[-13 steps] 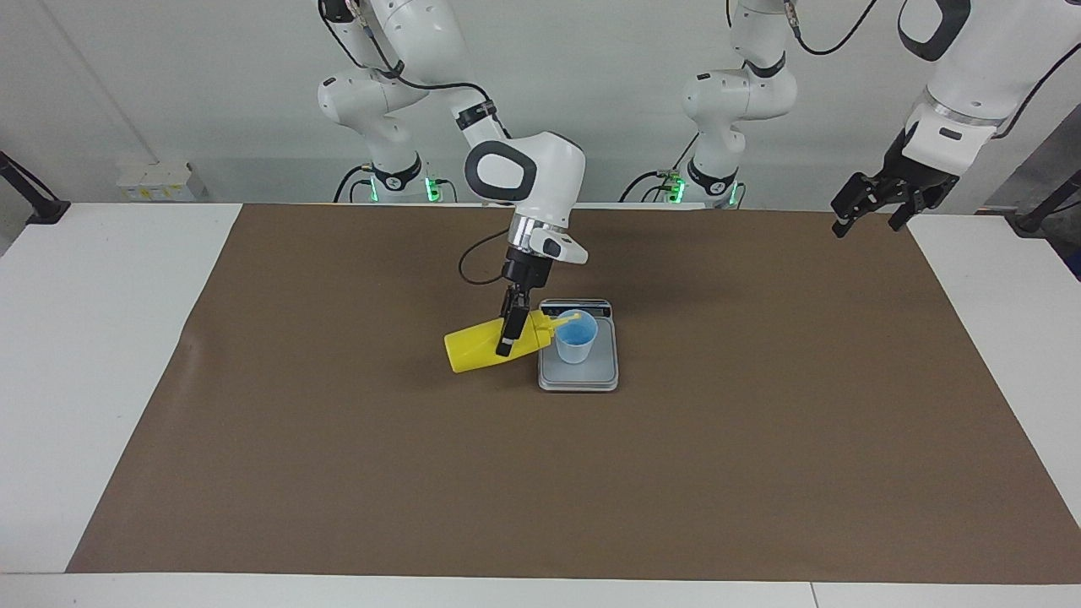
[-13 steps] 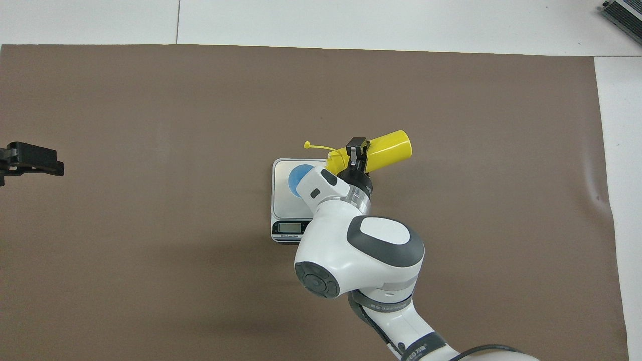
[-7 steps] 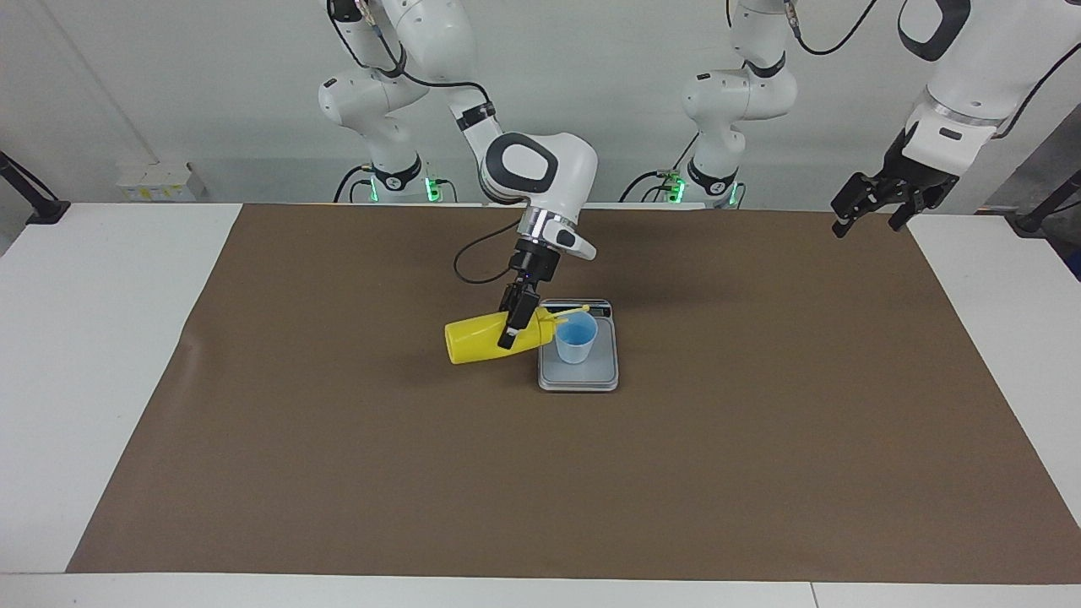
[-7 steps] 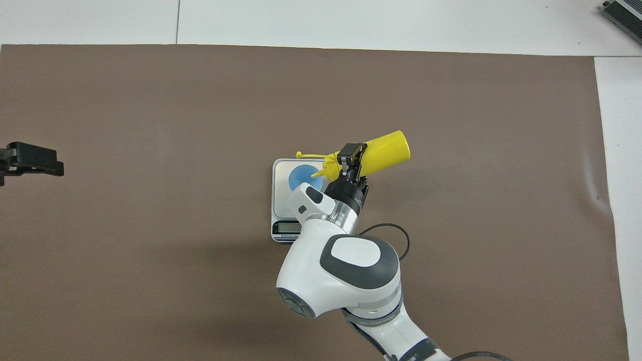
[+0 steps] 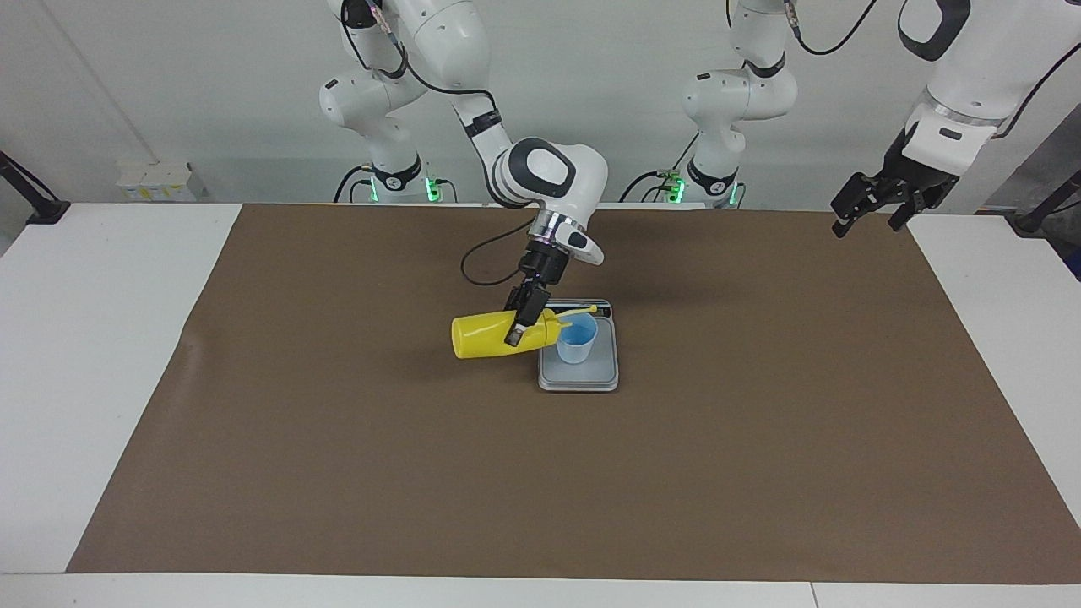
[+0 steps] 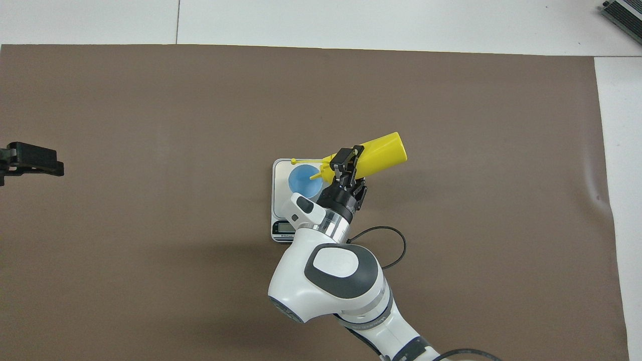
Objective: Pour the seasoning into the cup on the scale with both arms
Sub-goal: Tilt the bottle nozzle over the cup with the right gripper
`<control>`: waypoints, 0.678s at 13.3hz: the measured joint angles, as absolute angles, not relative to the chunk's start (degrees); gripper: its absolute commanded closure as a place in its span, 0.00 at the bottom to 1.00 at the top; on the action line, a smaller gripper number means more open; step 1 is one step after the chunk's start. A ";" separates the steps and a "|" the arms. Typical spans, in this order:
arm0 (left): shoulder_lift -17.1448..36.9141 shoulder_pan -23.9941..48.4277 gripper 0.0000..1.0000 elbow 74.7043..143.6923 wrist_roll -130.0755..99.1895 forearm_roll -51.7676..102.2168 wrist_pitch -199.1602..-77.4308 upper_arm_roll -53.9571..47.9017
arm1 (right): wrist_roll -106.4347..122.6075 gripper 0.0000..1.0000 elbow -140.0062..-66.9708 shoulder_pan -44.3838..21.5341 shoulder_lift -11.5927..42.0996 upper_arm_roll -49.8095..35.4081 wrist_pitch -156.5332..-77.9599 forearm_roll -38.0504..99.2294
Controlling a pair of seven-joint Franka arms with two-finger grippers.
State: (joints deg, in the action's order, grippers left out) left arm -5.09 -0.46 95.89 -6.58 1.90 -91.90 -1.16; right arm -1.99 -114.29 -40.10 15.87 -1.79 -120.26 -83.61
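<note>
The yellow seasoning bottle hangs almost level in the air, with my right gripper shut around it near the nozzle end. Its nozzle points over the rim of the light blue cup, and the thin cap strap reaches across the cup. The cup stands upright on the silver-grey scale, whose display edge lies on the side nearer to the robots. My left gripper waits open in the air over the mat's edge at the left arm's end.
A brown mat covers most of the white table. A black cable loops from the right wrist above the mat. A small white box sits at the table's back edge toward the right arm's end.
The right arm's elbow has drawn back toward the robots. The bottle's base has risen, so it lies more level, and its nozzle has come over the cup.
</note>
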 measured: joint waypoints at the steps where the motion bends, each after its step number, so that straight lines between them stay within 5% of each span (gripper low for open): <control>1: -5.09 -0.46 0.00 95.89 -6.58 1.90 -91.90 -1.16 | -2.55 1.00 -114.38 -40.12 15.95 -1.79 -120.06 -84.03; 9: -5.09 -0.46 0.00 95.89 -6.58 1.90 -91.90 -1.16 | -9.01 1.00 -115.31 -41.14 16.81 -1.85 -116.53 -86.98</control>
